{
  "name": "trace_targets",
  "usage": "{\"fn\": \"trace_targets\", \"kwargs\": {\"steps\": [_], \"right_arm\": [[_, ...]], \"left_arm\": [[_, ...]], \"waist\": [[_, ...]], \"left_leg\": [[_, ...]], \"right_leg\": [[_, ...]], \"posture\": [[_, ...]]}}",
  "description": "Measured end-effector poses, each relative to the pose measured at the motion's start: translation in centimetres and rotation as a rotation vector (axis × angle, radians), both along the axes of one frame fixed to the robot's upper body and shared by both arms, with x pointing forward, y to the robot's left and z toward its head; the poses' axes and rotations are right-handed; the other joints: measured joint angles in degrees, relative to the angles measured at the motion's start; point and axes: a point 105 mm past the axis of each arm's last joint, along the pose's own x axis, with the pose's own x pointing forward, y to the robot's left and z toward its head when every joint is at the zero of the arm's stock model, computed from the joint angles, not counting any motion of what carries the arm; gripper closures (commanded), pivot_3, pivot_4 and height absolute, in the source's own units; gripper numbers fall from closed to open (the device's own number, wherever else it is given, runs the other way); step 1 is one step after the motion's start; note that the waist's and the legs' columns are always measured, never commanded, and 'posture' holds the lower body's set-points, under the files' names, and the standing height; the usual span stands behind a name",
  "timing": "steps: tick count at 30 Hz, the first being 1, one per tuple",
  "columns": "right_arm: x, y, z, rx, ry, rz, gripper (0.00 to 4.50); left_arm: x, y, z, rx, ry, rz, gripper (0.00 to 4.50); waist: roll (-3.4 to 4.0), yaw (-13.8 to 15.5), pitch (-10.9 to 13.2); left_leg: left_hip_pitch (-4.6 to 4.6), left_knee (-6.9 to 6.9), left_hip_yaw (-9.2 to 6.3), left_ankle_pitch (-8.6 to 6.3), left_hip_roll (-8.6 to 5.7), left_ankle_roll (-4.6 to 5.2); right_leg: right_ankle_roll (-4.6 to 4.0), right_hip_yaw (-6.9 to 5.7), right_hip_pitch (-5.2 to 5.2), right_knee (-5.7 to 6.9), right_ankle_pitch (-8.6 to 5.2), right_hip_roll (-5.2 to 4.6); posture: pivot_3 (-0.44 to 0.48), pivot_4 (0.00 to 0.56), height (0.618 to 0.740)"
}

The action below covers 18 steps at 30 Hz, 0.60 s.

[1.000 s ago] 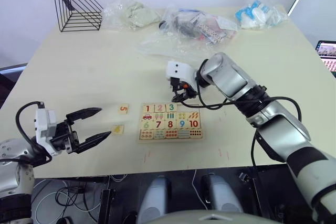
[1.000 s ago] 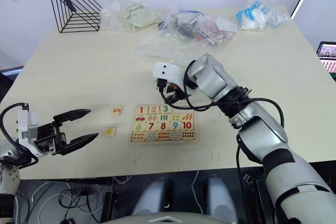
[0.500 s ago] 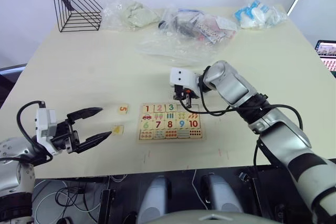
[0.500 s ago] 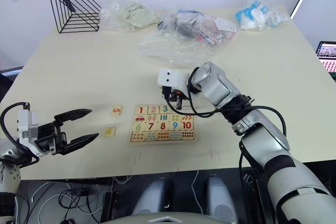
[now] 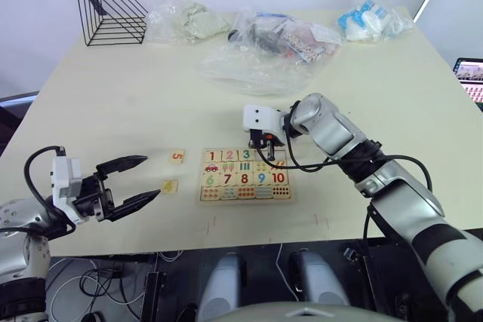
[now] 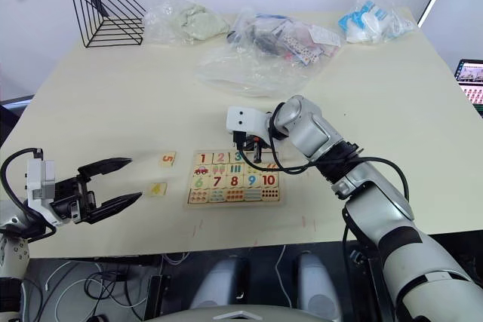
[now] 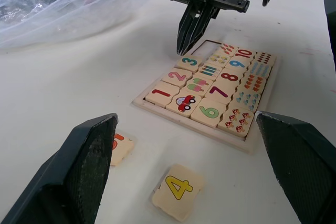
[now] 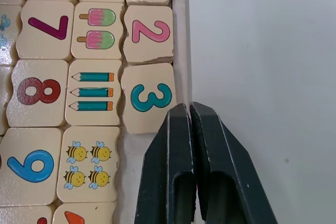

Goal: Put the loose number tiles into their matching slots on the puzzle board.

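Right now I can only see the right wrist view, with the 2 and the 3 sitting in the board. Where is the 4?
Observer: The 4 tile lies face up on the table, off the left side of the puzzle board.
Operator: And the 5?
Observer: The 5 tile is on the table too, just past the 4 and farther from the robot.
Operator: Is the other arm holding anything?
Observer: No. The left end effector is open and empty, close to the 4 tile.
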Motion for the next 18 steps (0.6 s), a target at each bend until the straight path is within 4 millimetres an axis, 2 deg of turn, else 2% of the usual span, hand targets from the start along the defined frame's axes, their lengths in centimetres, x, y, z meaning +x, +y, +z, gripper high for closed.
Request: {"fn": "trace_targets", "kwargs": {"steps": [18], "right_arm": [[-0.23,0.01,-0.46,-0.003,0.007,0.007,4.4]], "left_arm": [[0.04,0.01,-0.11,0.012,0.005,0.002,0.0]], "waist": [[0.0,0.0,0.0]], "left_leg": [[0.0,0.0,0.01,0.0,0.0,0.0]], "right_leg": [[0.0,0.0,0.0,0.0,0.0,0.0]], "posture": [[0.0,0.15,0.74]]}}
